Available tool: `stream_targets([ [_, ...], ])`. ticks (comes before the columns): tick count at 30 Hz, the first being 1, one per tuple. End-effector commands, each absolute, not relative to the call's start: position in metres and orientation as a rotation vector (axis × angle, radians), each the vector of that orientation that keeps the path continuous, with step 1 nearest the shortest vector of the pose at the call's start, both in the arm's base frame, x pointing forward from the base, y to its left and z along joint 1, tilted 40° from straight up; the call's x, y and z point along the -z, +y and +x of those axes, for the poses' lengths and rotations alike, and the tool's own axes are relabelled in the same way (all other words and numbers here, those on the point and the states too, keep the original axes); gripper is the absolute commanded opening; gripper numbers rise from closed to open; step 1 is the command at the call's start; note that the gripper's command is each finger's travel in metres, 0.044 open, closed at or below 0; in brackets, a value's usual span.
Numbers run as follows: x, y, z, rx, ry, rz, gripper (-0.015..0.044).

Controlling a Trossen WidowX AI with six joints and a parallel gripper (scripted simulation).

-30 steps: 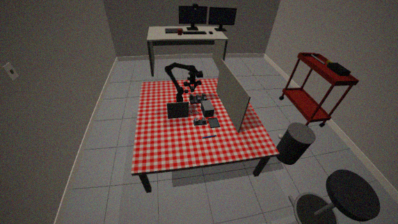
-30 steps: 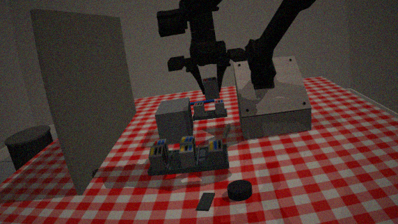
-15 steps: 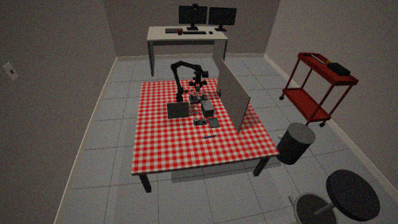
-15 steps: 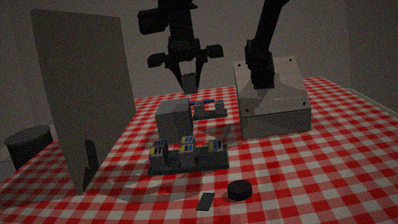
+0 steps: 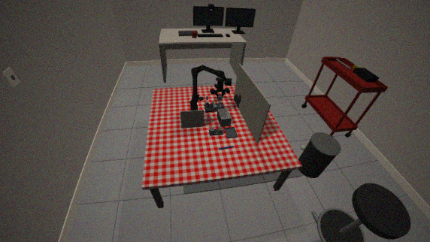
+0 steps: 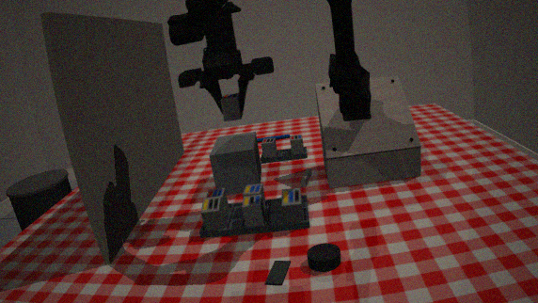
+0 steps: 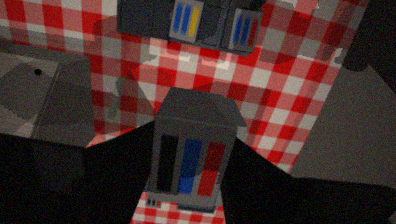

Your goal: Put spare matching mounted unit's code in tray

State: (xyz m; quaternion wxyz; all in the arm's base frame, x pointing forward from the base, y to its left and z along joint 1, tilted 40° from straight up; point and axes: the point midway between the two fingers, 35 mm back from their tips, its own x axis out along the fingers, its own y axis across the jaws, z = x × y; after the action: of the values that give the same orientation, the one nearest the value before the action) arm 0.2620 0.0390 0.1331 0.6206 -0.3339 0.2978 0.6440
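Note:
My gripper (image 5: pixel 219 96) (image 6: pixel 231 106) (image 7: pixel 191 129) is shut on a small grey spare unit (image 6: pixel 231 111) (image 7: pixel 171 192) with black, blue and red bars, held high above the table. Behind and below it, the dark spares rack (image 6: pixel 282 227) (image 7: pixel 135 22) holds several grey units with coloured bars. A second, smaller dark holder (image 6: pixel 284 155) bears two grey units beyond the grey block. The flat dark tray (image 5: pixel 231 132) lies beside that holder and looks empty; in the exterior view it is hidden. The codes on the units' backs cannot be read.
A grey block (image 5: pixel 224 117) (image 6: pixel 235 162) stands between rack and tray. A tall board (image 5: pixel 249 101) (image 6: pixel 108 94) (image 7: pixel 345 135) rises on one side, a sloped box (image 5: pixel 192 119) (image 6: pixel 371 167) (image 7: pixel 62 110) on the other. A blue pen (image 5: pixel 226 147), black puck (image 6: pixel 324 258) and dark slab (image 6: pixel 278 273) lie around.

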Motion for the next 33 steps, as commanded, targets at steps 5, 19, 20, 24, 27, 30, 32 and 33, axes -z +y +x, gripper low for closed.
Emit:
stream_targets([
  [5, -0.119, 0.014, 0.288, -1.478, 0.681, -0.785, 0.0000],
  [19, -0.080, -0.039, 0.324, -1.464, 0.702, -0.780, 0.0000],
  [20, -0.077, -0.043, 0.326, -1.465, 0.700, -0.781, 0.0000],
  [24, -0.064, -0.057, 0.333, -1.470, 0.694, -0.784, 0.0000],
  [27, -0.053, -0.069, 0.337, -1.474, 0.688, -0.786, 0.0000],
  [30, -0.043, -0.080, 0.341, -1.478, 0.682, -0.788, 0.0000],
  [32, -0.035, -0.088, 0.343, -1.481, 0.678, -0.789, 0.0000],
  [33, -0.031, -0.091, 0.344, -1.482, 0.675, -0.790, 0.0000],
])
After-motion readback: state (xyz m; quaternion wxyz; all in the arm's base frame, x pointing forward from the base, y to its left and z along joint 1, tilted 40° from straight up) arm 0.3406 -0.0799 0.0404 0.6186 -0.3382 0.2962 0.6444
